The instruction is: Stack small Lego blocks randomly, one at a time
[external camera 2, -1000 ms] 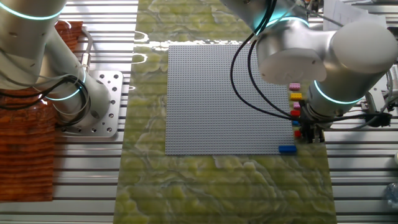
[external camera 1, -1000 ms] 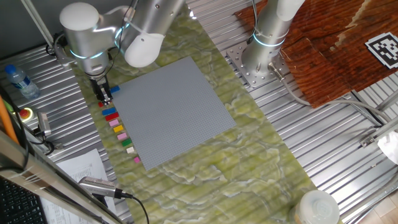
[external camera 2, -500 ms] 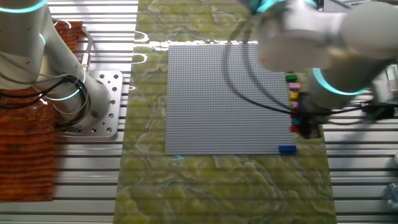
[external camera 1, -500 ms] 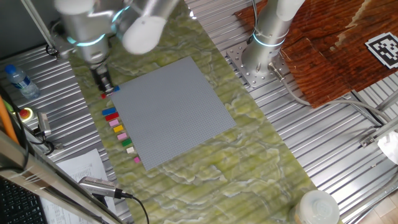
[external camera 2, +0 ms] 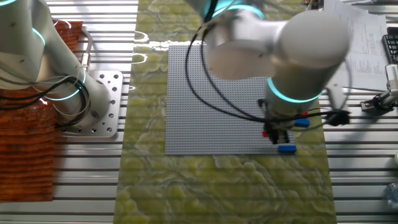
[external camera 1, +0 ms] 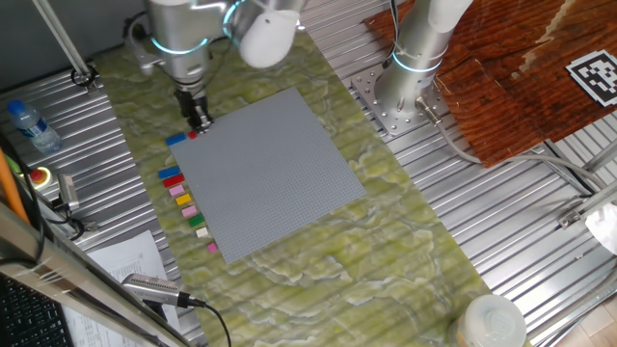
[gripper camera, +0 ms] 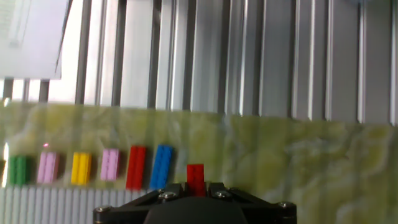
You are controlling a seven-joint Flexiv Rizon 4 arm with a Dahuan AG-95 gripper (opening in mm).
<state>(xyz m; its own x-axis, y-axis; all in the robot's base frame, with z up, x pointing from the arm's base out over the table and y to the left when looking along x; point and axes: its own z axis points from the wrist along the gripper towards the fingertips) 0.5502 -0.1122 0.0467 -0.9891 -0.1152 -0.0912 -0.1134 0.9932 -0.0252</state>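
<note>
A small red Lego block [gripper camera: 195, 177] is pinched upright in the claw [external camera 1: 201, 123], which hangs over the corner of the grey baseplate [external camera 1: 265, 172]. In the hand view the block stands out just beyond the fingertips. A blue block [external camera 1: 175, 139] lies on the baseplate at that corner, close to the claw. The other loose blocks run in a line along the baseplate's edge on the mat: blue [external camera 1: 171, 173], red [external camera 1: 173, 181], then yellow, pink and paler ones toward the near end.

The only marking is a black-and-white square code tag [external camera 1: 596, 75] on the brown cloth [external camera 1: 511, 67] at the far side of the desk [external camera 1: 501, 231]; no writing can be read. The baseplate's studded top is bare except for the blue block at its corner. A second arm's base [external camera 1: 410, 72] stands beyond the baseplate's far edge, well apart from the claw.
</note>
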